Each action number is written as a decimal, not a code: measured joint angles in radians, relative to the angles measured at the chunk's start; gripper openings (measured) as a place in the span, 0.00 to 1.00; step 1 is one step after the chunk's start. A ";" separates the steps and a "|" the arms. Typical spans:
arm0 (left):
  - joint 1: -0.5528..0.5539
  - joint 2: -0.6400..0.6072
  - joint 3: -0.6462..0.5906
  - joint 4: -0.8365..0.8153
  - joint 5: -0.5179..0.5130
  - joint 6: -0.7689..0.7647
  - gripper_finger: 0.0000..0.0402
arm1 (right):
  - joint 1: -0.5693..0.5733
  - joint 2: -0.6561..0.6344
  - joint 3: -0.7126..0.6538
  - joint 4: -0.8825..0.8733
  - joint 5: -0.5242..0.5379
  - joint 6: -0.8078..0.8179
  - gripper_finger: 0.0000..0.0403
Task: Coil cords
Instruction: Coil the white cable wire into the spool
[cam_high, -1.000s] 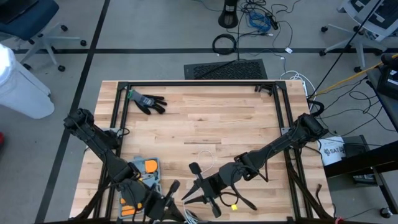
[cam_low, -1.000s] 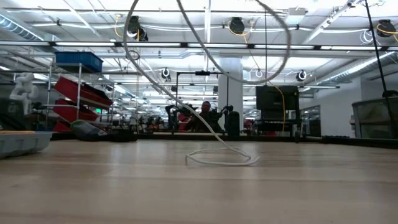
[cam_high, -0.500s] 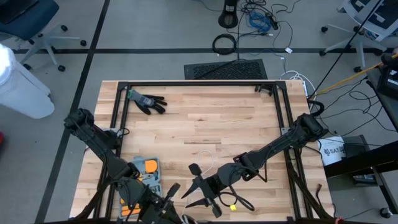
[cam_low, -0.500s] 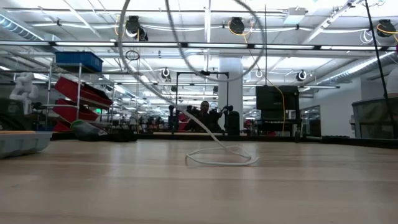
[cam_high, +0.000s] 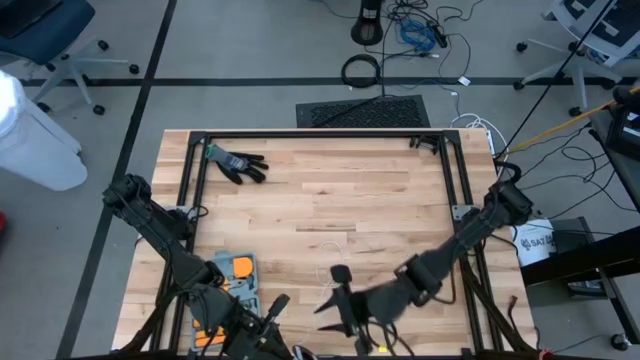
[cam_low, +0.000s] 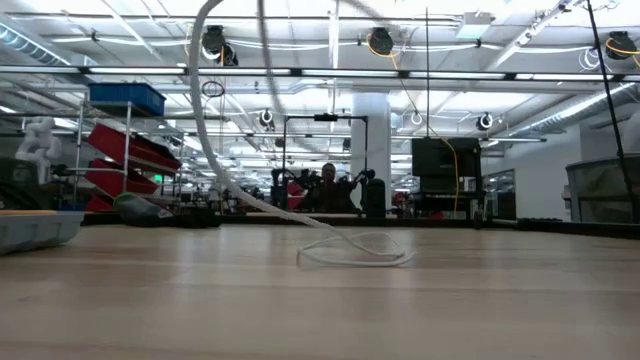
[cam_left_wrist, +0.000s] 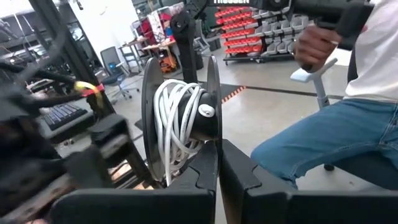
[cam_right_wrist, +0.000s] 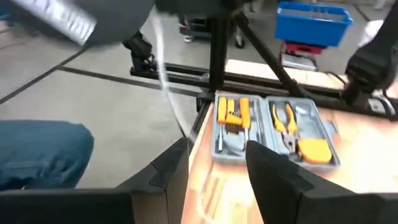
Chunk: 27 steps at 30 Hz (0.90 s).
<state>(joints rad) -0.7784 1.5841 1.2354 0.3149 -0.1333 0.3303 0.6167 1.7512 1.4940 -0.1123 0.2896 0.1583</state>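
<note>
The thin white cord lies in a small loop (cam_low: 355, 250) on the wooden table and rises from there up toward the left and out of the low view. In the high view the cord (cam_high: 340, 252) shows faintly mid-table. More of it is wound on a black spool (cam_left_wrist: 183, 115), on which my left gripper (cam_left_wrist: 217, 171) is shut, past the table's near edge (cam_high: 275, 308). My right gripper (cam_high: 335, 292) hovers near the near edge, open, nothing between its fingers (cam_right_wrist: 217, 162). A blurred strand (cam_right_wrist: 165, 81) passes beyond them. My left gripper pinches the lower rim of the spool's outer flange (cam_left_wrist: 210, 152) between its two fingers, which come at it from below the spool's hub. The spool stands on edge above the fingers, clear of the table, with cord coils on its hub.
A black glove (cam_high: 238, 163) lies at the far left of the table. An open grey tool case (cam_high: 235, 278) with orange-handled tools (cam_right_wrist: 273, 127) sits near left. A black frame (cam_high: 320, 137) edges the table. A seated person in jeans (cam_left_wrist: 323, 143) is just off the near edge.
My right gripper has opened and let go of the cord, drawing back toward the table's near right. The big loop that hung in the air has collapsed. The cord now runs from the small loop on the table up to the left. That small loop has stayed put.
</note>
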 joint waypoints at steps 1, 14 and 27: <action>0.000 0.000 0.000 0.006 0.000 0.001 0.02 | 0.021 0.006 0.000 -0.001 0.031 0.015 0.36; 0.000 0.000 0.000 0.057 -0.001 0.046 0.02 | 0.195 0.259 0.000 0.411 0.615 -0.080 0.36; 0.011 0.000 0.000 0.070 -0.024 0.049 0.02 | 0.180 0.516 0.000 1.061 0.846 -0.336 0.35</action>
<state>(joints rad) -0.7670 1.5841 1.2354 0.3852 -0.1572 0.3798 0.7964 2.2675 1.4940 0.9483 1.1355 -0.1776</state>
